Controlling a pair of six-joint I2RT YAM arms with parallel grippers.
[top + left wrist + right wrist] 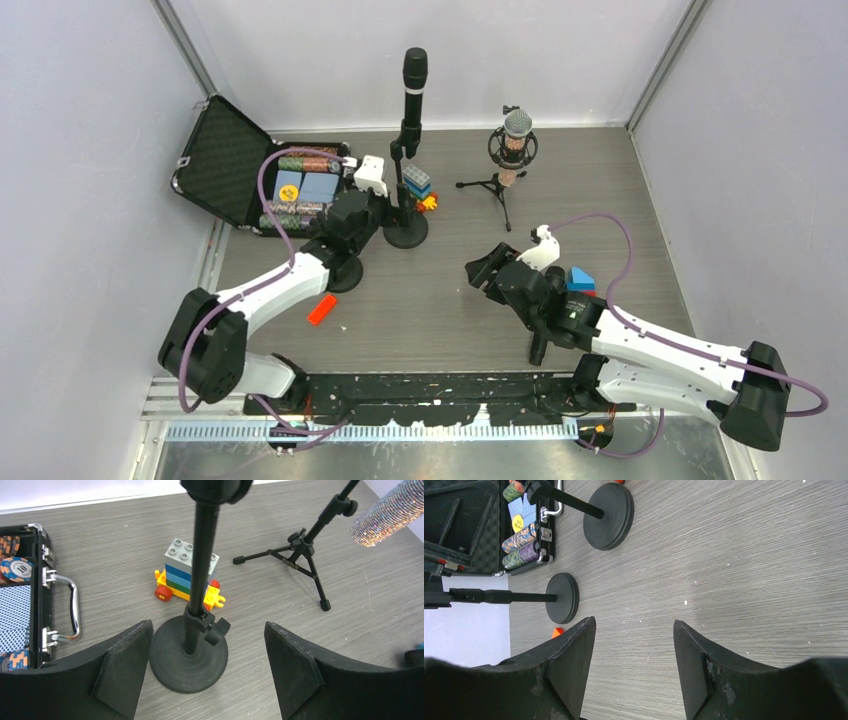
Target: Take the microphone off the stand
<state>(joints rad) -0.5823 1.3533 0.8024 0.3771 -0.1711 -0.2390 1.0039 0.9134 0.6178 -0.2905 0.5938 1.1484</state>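
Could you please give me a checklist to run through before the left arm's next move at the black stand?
1. Left claw open: ok.
2. Stand pole between its fingers, both apart from it: ok.
3. Black microphone upright on top of the stand: ok.
4. Right claw open and empty, above bare table: ok.
5. Toy blocks apart from the base: ok.
6. How tightly the holder grips the microphone: cannot tell.
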